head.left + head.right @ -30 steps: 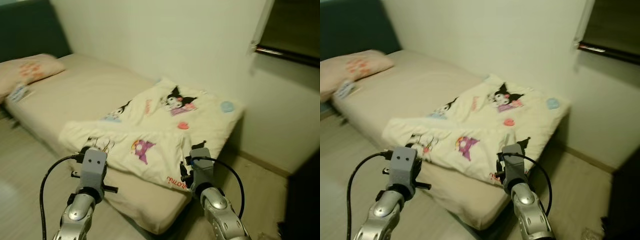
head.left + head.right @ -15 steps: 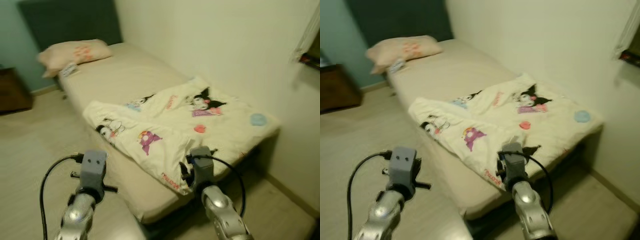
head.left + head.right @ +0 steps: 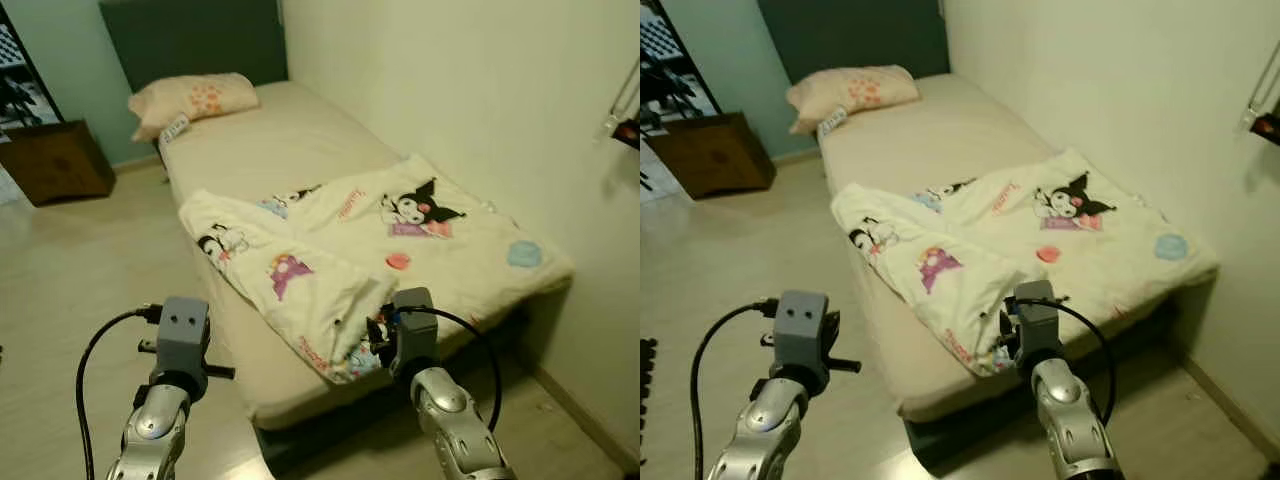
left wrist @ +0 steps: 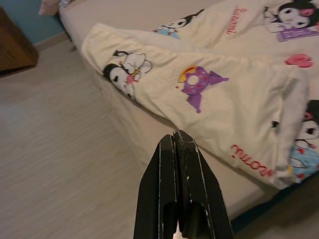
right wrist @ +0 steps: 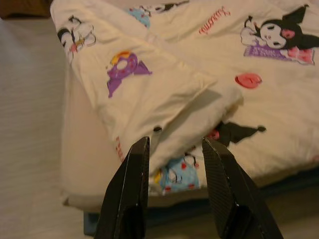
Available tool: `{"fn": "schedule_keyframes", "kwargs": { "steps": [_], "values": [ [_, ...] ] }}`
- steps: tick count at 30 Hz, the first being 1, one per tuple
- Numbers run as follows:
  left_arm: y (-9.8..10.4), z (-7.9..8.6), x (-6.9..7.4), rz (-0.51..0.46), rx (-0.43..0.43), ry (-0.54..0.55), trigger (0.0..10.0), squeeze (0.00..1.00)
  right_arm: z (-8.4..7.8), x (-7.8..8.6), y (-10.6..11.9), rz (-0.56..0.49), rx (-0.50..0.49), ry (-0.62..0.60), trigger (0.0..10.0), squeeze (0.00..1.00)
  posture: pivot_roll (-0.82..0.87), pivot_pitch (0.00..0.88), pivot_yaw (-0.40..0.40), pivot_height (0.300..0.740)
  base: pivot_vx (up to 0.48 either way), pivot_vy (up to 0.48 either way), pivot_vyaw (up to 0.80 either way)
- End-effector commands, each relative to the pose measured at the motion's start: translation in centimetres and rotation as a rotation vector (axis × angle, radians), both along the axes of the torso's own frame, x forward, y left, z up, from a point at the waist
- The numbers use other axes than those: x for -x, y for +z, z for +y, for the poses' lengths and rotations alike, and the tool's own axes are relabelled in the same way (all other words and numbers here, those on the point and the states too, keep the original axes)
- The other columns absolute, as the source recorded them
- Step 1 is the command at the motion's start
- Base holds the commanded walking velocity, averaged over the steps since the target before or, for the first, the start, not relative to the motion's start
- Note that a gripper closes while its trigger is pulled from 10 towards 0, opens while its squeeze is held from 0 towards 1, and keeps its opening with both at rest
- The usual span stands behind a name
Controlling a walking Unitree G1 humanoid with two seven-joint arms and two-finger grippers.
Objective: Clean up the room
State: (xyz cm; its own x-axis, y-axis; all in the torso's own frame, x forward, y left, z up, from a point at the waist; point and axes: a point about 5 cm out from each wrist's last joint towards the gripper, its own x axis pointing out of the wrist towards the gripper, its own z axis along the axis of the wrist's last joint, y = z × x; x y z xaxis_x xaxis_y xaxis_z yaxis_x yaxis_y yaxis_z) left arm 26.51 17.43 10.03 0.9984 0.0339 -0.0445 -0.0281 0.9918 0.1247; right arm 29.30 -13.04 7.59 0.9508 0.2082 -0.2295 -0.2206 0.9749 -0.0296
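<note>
Blanket (image 3: 370, 250), cream with cartoon prints, bunched and folded back over the foot half of the bed (image 3: 250, 150), near edge doubled over and drooping off the mattress side toward the floor (image 3: 70, 260). Lying crooked, with one folded flap pointing down the bed's length and the far part spread toward the wall (image 3: 420, 80).

Right gripper (image 5: 172, 157) hovering just in front of the folded corner, fingers (image 5: 130, 184) spread wide, nothing between them yet, flap edge sitting right in the gap's line. Left gripper (image 4: 178, 149) out over the floor beside the mattress, fingers pressed together, empty, well apart from the cloth.

Looks like the start of straightening the bedding, with no grab made yet. For a clean pick: aim the right fingers at the doubled corner where the fabric is thickest, push in so both layers sit deep between the pads, then close. Better to catch the true hem than the loose fold on top, or only one layer comes up and the rest stays bunched. Left gripper needs opening before it can help; best sent to the other near corner by the printed panda-like figure so the sheet can be drawn flat from two points.

Further out: pillow (image 3: 195, 97) at the head of the bed, a small white item (image 3: 174, 128) just beside it, dark headboard (image 3: 190, 40) behind, brown wooden cabinet (image 3: 55, 160) on the floor to the left.
</note>
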Motion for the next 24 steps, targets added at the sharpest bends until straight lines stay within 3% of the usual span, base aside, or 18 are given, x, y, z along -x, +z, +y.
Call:
{"fn": "schedule_keyframes", "kwargs": {
  "steps": [1,10,16,24],
  "values": [
    [-0.33,0.62,0.39,0.011,-0.007,0.015,10.0,0.0,0.68,0.39,-0.47,0.021,-0.026,0.018,10.0,0.0,-0.04,0.093,0.011,0.74,0.0,0.0,0.0],
    [-0.41,-0.14,0.35,0.01,-0.037,-0.03,10.0,0.0,0.78,0.33,-0.41,0.006,-0.001,0.036,10.0,0.0,-0.04,0.089,0.014,0.74,0.0,0.0,0.0],
    [-0.59,-0.25,0.26,0.018,-0.009,-0.014,10.0,0.0,1.03,0.39,-0.39,-0.004,0.031,0.074,10.0,0.0,-0.04,0.084,0.015,0.74,0.0,0.0,0.0],
    [-0.7,-0.08,0.03,0.032,0.007,0.003,10.0,0.0,1.64,0.31,-0.07,-0.035,0.053,0.115,10.0,0.0,-0.04,0.073,0.017,0.74,0.0,0.0,0.8]
  ]
}}
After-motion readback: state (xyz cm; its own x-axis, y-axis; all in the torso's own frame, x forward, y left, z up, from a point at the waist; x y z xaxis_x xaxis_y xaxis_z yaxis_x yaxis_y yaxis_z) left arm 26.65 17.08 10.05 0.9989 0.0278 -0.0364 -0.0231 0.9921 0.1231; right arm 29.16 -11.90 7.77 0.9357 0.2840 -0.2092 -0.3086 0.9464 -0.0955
